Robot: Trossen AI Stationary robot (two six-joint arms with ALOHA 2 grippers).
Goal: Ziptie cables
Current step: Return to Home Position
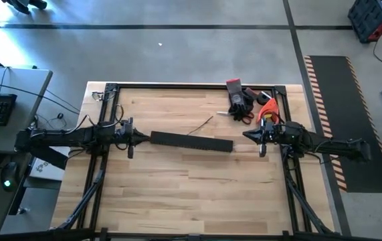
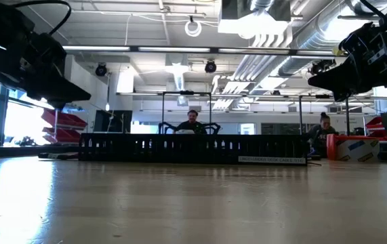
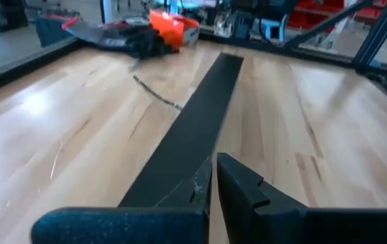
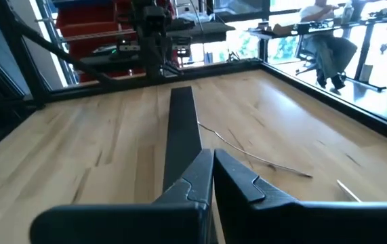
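Observation:
A thin dark cable (image 1: 202,125) lies loose and flat on the wooden table, just beyond the far side of the long black slotted bar (image 1: 192,141). It also shows in the left wrist view as the cable (image 3: 156,95) and in the right wrist view as the cable (image 4: 254,156). My left gripper (image 1: 137,138) hovers shut off the bar's left end, as the left wrist view of my left gripper (image 3: 213,186) shows. My right gripper (image 1: 247,136) hovers shut off the bar's right end, with the right gripper (image 4: 213,176) pointing along the bar (image 4: 181,132). Both are raised above the table.
At the far right of the table lies a heap of black gloves and orange and red tools (image 1: 247,104), with a pale thin strip (image 4: 349,190) near it. A black frame (image 1: 110,87) rims the table. People sit in the room beyond the bar (image 2: 193,148).

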